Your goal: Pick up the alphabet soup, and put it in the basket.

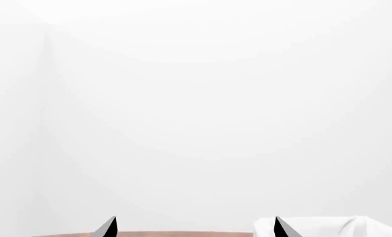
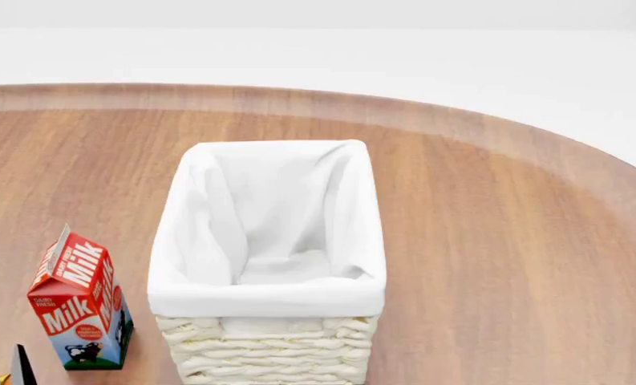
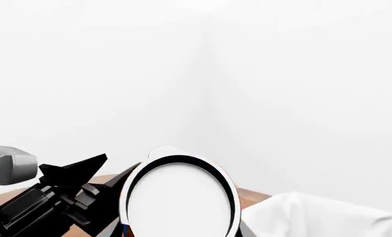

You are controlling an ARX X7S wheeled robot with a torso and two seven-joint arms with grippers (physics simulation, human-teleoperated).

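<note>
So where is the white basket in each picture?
Head view: the basket stands in the middle of the wooden table.
Left wrist view: only a bit of its white cloth shows, at the lower right corner.
Right wrist view: its cloth shows at the lower right, beside the can.
Shared landmark: the wooden table.

The left gripper (image 1: 196, 228) shows two dark fingertips (image 1: 107, 227) set apart, nothing between them. Beyond them lie the wooden table's edge (image 1: 182, 234) and the basket's white cloth (image 1: 341, 227), against a blank white wall (image 1: 196, 98).
</note>
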